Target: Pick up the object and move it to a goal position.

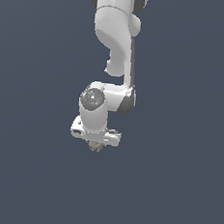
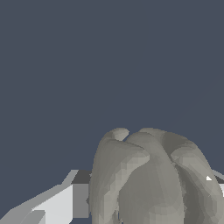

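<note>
A lumpy grey-tan object (image 2: 151, 179) fills the lower middle and right of the wrist view, pressed between the white gripper's (image 1: 97, 144) fingers (image 2: 57, 203), which are set wide apart around it. In the exterior view the object (image 1: 96, 147) pokes out just beneath the gripper, below the white arm (image 1: 116, 41).

The arm (image 1: 115, 46) reaches down from the top of the exterior view, ending in the gripper (image 1: 96, 142) near the middle. The object (image 1: 96, 146) sits directly under the gripper, touching it, between the fingers (image 2: 57, 203) in the wrist view.
</note>
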Controlling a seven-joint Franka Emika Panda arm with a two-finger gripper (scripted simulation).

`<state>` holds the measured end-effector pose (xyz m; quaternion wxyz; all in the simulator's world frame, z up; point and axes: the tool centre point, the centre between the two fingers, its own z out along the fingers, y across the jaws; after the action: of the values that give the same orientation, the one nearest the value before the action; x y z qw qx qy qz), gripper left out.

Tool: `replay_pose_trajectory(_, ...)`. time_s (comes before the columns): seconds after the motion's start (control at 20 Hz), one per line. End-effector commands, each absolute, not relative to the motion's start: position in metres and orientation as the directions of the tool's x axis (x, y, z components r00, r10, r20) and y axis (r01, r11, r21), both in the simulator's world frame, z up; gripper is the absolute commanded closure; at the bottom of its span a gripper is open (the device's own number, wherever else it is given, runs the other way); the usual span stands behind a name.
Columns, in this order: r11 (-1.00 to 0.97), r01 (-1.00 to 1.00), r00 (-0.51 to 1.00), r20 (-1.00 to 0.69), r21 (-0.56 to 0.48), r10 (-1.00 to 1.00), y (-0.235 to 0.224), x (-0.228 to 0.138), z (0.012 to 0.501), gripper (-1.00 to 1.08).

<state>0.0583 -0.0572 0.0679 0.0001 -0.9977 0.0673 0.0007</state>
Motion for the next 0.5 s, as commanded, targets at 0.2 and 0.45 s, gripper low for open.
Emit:
replay_pose_trajectory(0.2,-0.991,-0.135,0.991,0.000,-0.001,-0.135,-0.083,0.040,0.112,1.08)
replay_pose_trajectory(0.45,-0.991,-0.135,0.991,0.000,-0.001,-0.135,-0.111,0.019,0.161,1.08)
